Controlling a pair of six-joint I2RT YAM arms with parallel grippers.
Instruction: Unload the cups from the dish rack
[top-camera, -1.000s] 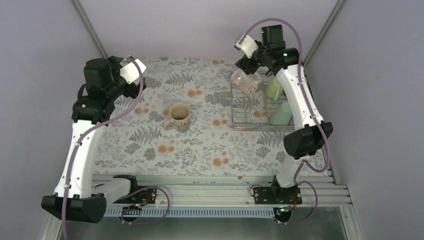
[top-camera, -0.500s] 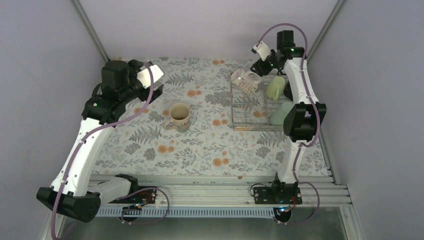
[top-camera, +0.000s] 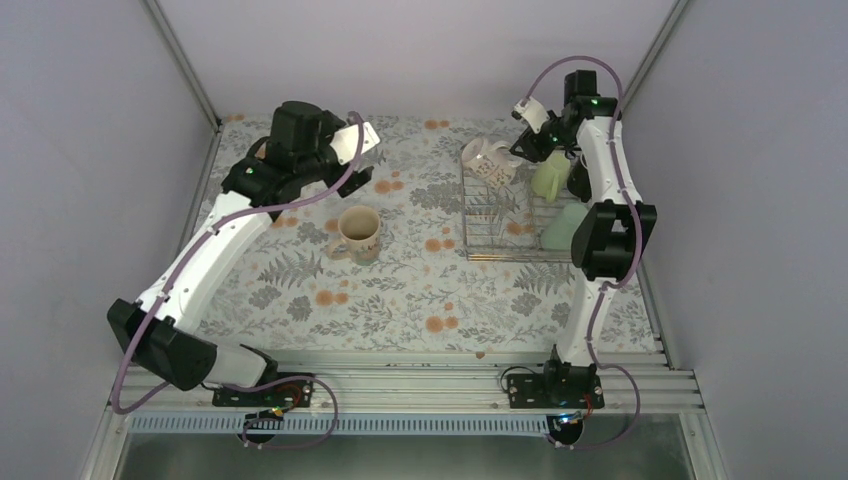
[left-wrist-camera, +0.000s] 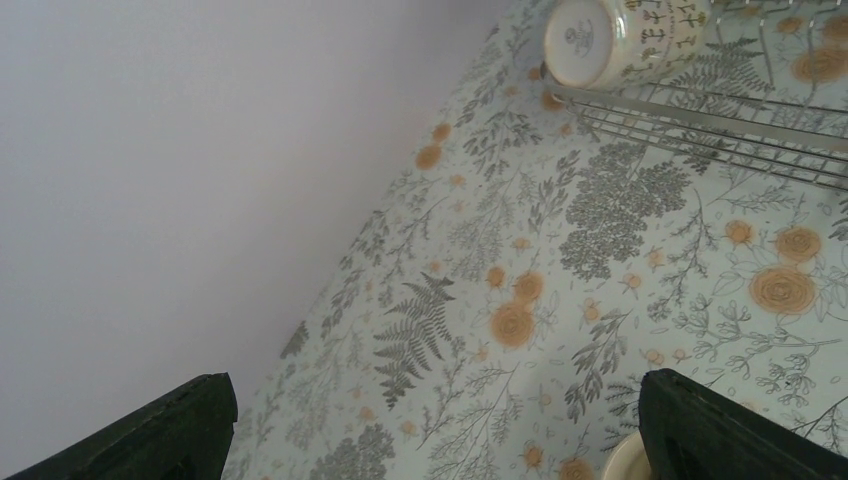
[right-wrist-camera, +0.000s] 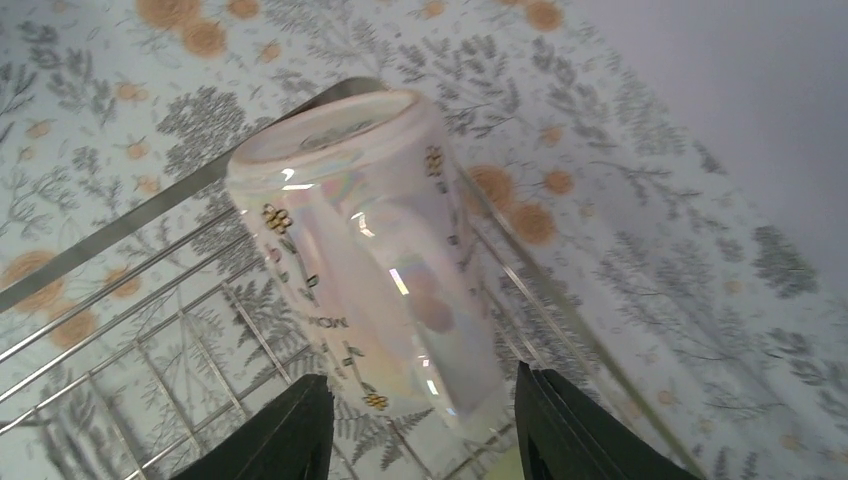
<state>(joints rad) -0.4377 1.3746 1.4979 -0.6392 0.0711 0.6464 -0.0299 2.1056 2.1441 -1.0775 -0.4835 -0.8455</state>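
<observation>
Poised to grasp the cream mug (right-wrist-camera: 350, 250) in the rack (right-wrist-camera: 100, 235) at the far right corner of the desk (top-camera: 400, 290), with right gripper (right-wrist-camera: 420, 380) spread astride it; next calls for closing, then lifting clear.

The cream patterned mug (right-wrist-camera: 370, 260) and dish rack (right-wrist-camera: 100, 237) bars crowd the right end effector (right-wrist-camera: 425, 405).

The rack (top-camera: 497, 222) sits at the table's (top-camera: 400, 295) 2 o'clock. In it, the corner mug (top-camera: 489, 161) lies at 11, the second mug (top-camera: 549, 178) at 1, and the tumbler (top-camera: 562, 228) at 4. The lone mug (top-camera: 357, 233) stands on the table at the rack's 9.
</observation>
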